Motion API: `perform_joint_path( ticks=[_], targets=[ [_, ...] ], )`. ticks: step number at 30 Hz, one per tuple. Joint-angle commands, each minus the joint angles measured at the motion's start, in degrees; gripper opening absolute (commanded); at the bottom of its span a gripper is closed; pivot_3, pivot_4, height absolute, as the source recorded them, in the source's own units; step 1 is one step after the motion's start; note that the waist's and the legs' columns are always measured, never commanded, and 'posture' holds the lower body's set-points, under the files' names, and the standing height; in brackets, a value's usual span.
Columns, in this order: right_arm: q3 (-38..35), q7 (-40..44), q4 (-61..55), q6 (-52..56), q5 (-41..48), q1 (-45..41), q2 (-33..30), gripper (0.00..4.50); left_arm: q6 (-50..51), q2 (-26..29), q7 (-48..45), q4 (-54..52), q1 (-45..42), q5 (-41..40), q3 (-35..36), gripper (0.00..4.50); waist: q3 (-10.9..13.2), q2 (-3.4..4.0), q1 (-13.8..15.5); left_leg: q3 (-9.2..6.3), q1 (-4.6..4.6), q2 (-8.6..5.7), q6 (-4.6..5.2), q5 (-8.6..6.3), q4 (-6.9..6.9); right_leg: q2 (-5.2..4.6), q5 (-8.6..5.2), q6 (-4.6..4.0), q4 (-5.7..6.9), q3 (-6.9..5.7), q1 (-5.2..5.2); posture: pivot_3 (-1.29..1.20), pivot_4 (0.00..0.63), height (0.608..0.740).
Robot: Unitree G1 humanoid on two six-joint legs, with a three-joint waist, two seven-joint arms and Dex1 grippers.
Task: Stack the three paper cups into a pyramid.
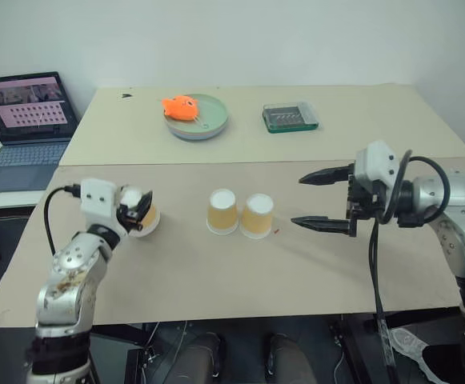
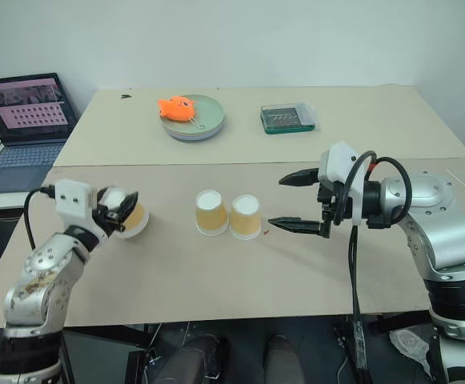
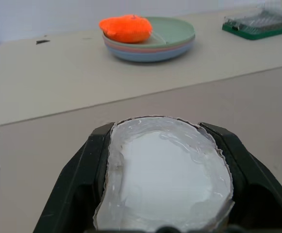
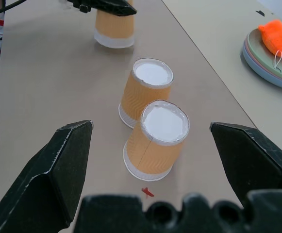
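Observation:
Two tan-orange paper cups (image 1: 222, 211) (image 1: 257, 216) stand upside down side by side, touching, at the middle of the front table. A third cup (image 1: 145, 218) is off to their left, upside down, with my left gripper (image 1: 136, 210) shut on it; in the left wrist view its white base (image 3: 167, 179) sits squeezed between the black fingers (image 3: 82, 179). It is clear of the table. My right gripper (image 1: 324, 200) hangs open just right of the pair, and from its wrist both cups (image 4: 147, 92) (image 4: 156, 141) stand beyond the spread fingers.
On the back table sit a stack of plates (image 1: 197, 118) bearing an orange plush fish (image 1: 179, 106) and a green tray (image 1: 290, 117). A laptop (image 1: 26, 128) stands open at the far left. A small red mark (image 1: 276, 232) lies beside the right cup.

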Motion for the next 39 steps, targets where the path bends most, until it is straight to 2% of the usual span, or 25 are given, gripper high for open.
perform_joint_path(
  ticks=[1, 5, 9, 13, 16, 21, 27, 35, 39],
  targets=[
    [-2.6, -2.68, -1.6, 0.54, 0.18, -1.32, -0.14, 4.5, -0.87, 1.74, -3.72, 3.64, -11.32, -1.41, -1.59, 2.3, 0.01, -0.02, 0.11, 0.0, -0.02, -0.01, 0.0, 0.0, 0.01, 0.0, 0.0, 0.01, 0.0, -0.01, 0.0, 0.0, 0.15, 0.74],
    [-2.81, -4.78, -2.67, 1.32, 0.23, -0.38, -0.31, 4.5, -0.59, 2.46, -11.11, 13.34, -26.67, -4.2, -3.71, 2.3, 0.05, -0.1, 0.06, -0.02, -0.17, -0.01, 0.01, 0.0, 0.21, 0.06, 0.03, 0.02, 0.03, -0.07, -0.06, 0.0, 0.15, 0.74],
    [-2.04, -7.03, -2.57, 1.05, -1.08, 0.3, 0.37, 4.5, -2.65, 2.44, -25.75, 29.3, -41.81, -4.75, -8.65, 2.3, 0.04, -0.1, -0.17, -0.01, -0.21, -0.06, 0.13, -0.05, 0.34, 0.06, 0.07, 0.07, 0.06, -0.04, -0.06, 0.0, 0.15, 0.74],
    [-1.51, -8.87, -1.93, 0.98, -2.13, -0.51, 1.05, 4.5, 2.3, 0.74, -37.24, 39.76, -51.91, -8.51, -10.19, 2.3, 0.06, -0.13, -0.91, -0.01, -0.28, -0.05, 0.18, -0.05, 0.43, 0.1, 0.07, 0.08, 0.13, -0.04, -0.1, 0.0, 0.15, 0.74],
    [-1.14, -11.38, -1.73, 1.48, -3.34, -0.71, 2.24, 4.5, 2.09, -0.98, -45.55, 48.13, -57.55, -6.92, -13.84, 2.3, 0.07, -0.13, -1.64, -0.03, -0.37, -0.05, 0.27, -0.06, 0.6, 0.12, 0.06, 0.09, 0.21, -0.06, -0.14, 0.0, 0.15, 0.74],
    [-1.03, -14.36, -2.81, 2.04, -4.4, 0.77, 3.81, 4.5, -2.83, -2.83, -53.58, 55.01, -60.44, -3.88, -17.05, 2.3, 0.07, -0.13, -2.03, -0.02, -0.37, -0.04, 0.35, -0.12, 0.71, 0.11, 0.07, 0.1, 0.23, -0.01, -0.11, 0.0, 0.15, 0.74],
    [-1.39, -16.37, -3.39, 2.27, -4.81, 1.8, 4.5, 4.5, -1.83, -1.3, -62.13, 54.57, -60.19, -2.17, -19.77, 2.3, 0.09, -0.14, -2.34, -0.02, -0.43, -0.04, 0.41, -0.11, 0.72, 0.12, 0.08, 0.1, 0.26, 0.01, -0.19, 0.0, 0.15, 0.74],
    [-1.34, -16.47, -2.47, 1.68, -5.06, 1.89, 4.63, 4.5, -0.1, -0.39, -64.56, 52.54, -59.3, -1.16, -20.24, 2.3, 0.09, -0.14, -2.32, -0.03, -0.43, -0.05, 0.42, -0.12, 0.74, 0.12, 0.08, 0.11, 0.27, 0.0, -0.19, 0.0, 0.15, 0.74],
    [-0.68, -16.09, -1.5, 1.19, -5.28, 0.96, 4.96, 4.5, -2.32, 0.38, -64.5, 51.87, -57.35, 1.06, -21.27, 2.3, 0.09, -0.13, -2.34, -0.03, -0.43, -0.04, 0.43, -0.12, 0.75, 0.12, 0.08, 0.11, 0.28, 0.01, -0.18, 0.0, 0.15, 0.74]
  ],
)
